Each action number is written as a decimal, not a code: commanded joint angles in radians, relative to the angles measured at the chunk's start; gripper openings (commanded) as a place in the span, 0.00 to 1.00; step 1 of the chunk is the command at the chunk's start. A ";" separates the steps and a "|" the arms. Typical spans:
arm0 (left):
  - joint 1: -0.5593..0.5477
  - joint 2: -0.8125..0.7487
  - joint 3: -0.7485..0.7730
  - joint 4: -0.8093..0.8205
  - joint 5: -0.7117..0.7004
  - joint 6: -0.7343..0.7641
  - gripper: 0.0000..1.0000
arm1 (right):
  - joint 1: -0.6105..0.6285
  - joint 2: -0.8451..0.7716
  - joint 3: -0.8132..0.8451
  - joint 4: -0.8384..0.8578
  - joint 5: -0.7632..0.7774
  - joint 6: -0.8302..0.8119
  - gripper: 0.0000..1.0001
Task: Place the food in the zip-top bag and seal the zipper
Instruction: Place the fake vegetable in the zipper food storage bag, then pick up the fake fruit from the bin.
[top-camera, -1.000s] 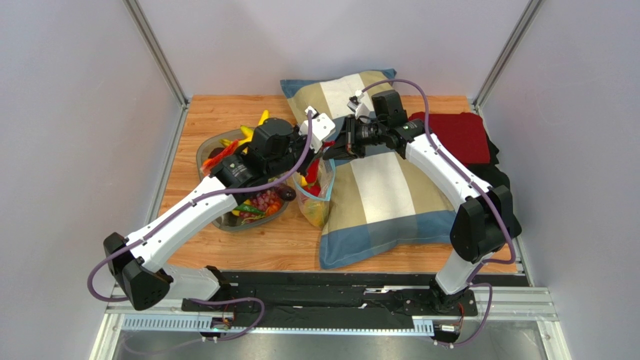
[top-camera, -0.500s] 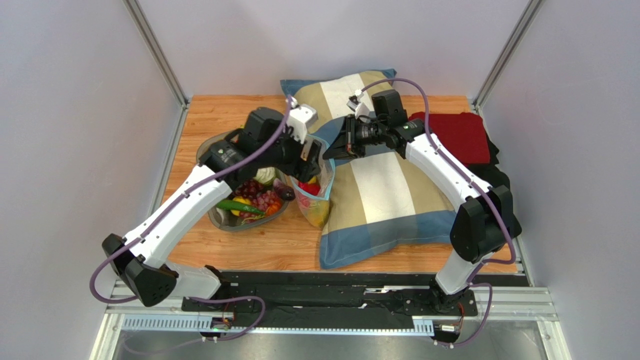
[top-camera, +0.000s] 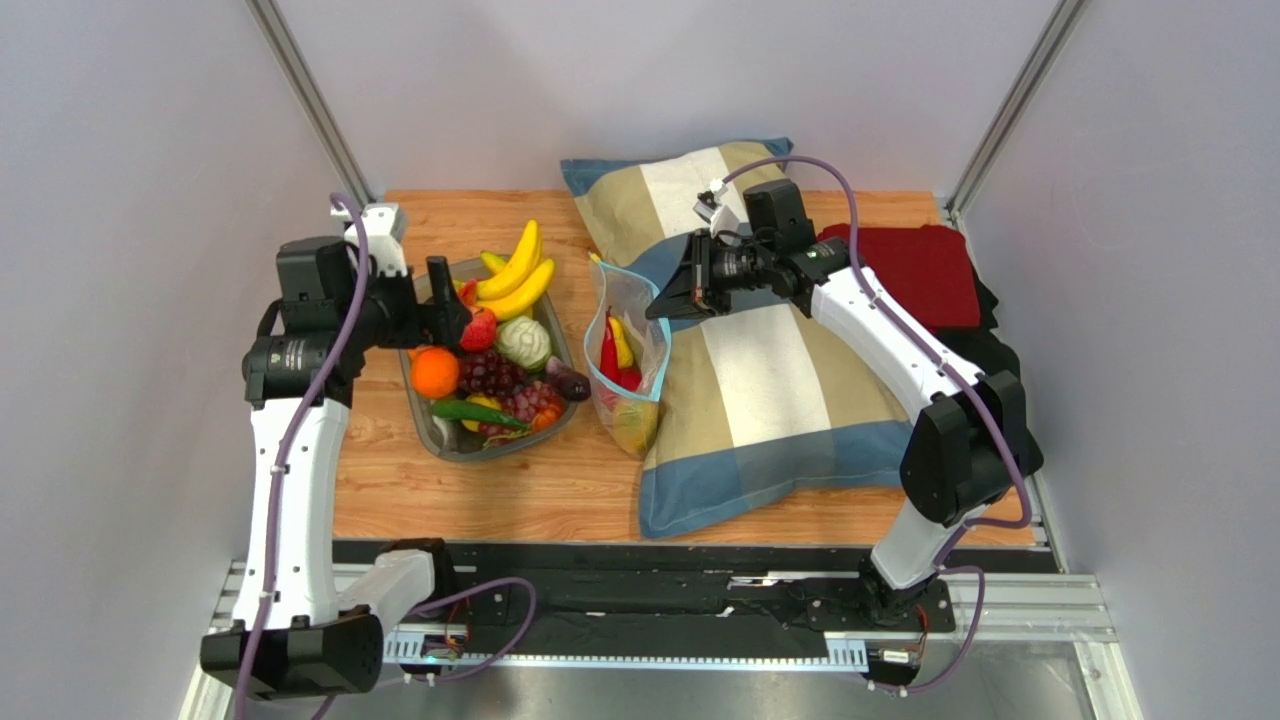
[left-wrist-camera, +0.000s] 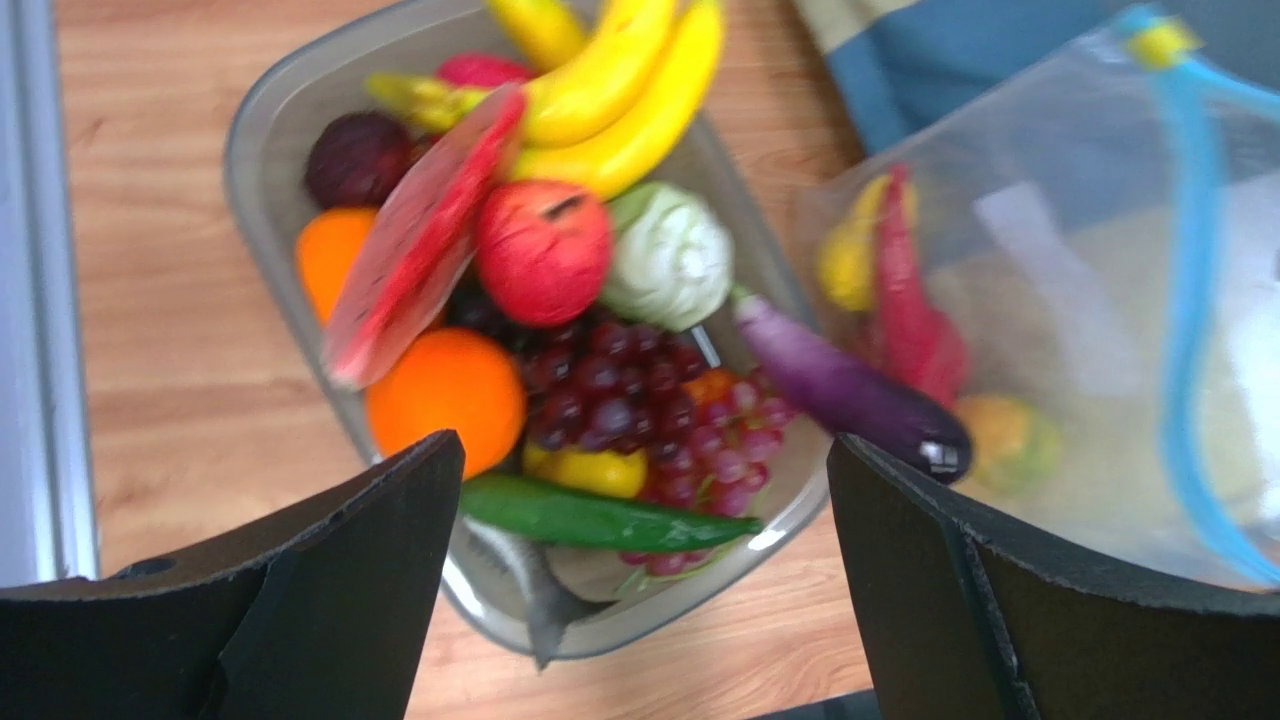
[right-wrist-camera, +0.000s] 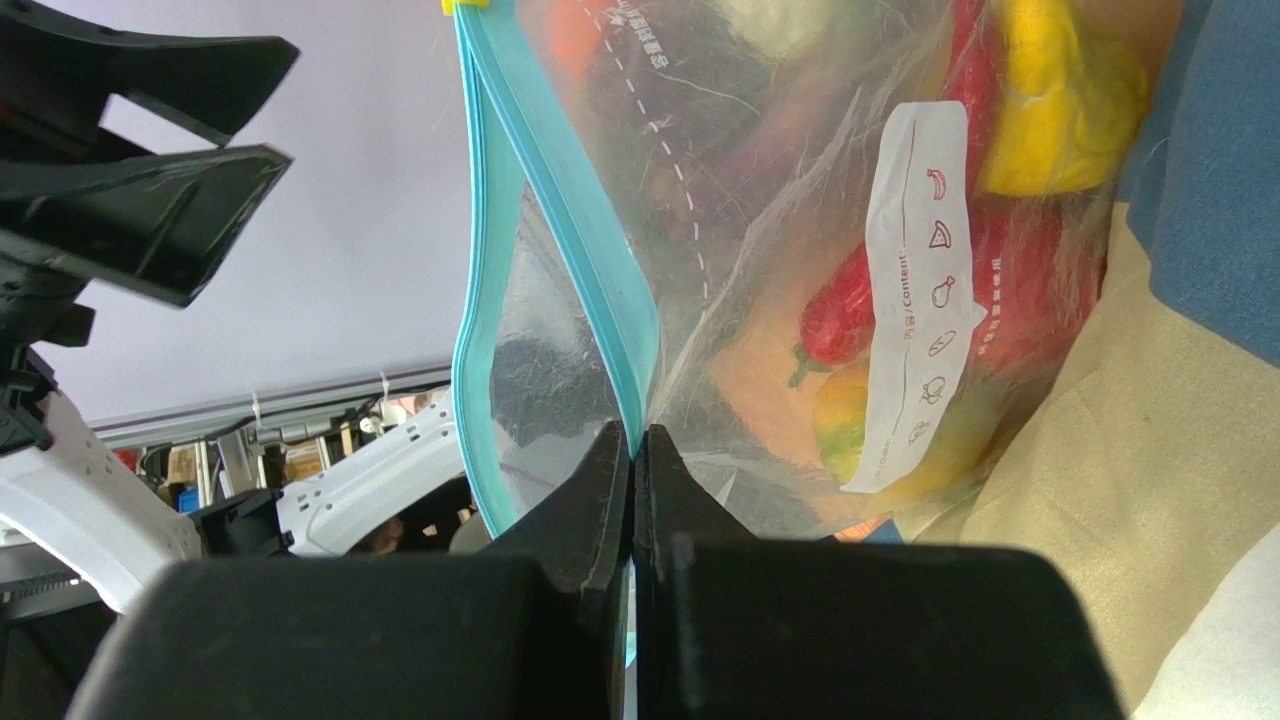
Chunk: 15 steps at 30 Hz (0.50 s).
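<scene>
Only one tool at the bag: the right tool (right-wrist-camera: 633, 447) pinches the zip-top bag (top-camera: 628, 375) by its rim, and the left tool (left-wrist-camera: 639, 458) hangs wide and empty.
The bag stands on the desk (top-camera: 451, 488) against the pillow's (top-camera: 766, 390) left edge, mouth up and gaping, its blue zipper (right-wrist-camera: 496, 225) unsealed. Red, yellow and orange food (right-wrist-camera: 842, 323) lies inside. More pieces, among them bananas (top-camera: 516, 270), grapes (top-camera: 504, 387) and an orange (top-camera: 434, 371), fill the grey dish (left-wrist-camera: 248, 143) left of the bag, beneath the left tool.
</scene>
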<state>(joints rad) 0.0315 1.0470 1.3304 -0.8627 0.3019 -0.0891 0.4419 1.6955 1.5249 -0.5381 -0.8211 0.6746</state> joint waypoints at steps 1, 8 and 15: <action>0.152 0.051 -0.054 -0.091 0.008 0.049 0.99 | -0.002 -0.025 0.035 -0.005 -0.015 -0.018 0.00; 0.265 0.122 -0.129 0.076 0.117 0.156 0.96 | -0.002 -0.013 0.038 0.001 -0.016 -0.012 0.00; 0.263 0.278 -0.069 0.103 0.152 0.388 0.84 | -0.002 -0.011 0.047 -0.003 -0.012 -0.017 0.00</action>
<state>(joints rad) 0.2947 1.2808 1.2167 -0.8227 0.3977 0.1200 0.4419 1.6955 1.5253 -0.5411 -0.8211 0.6720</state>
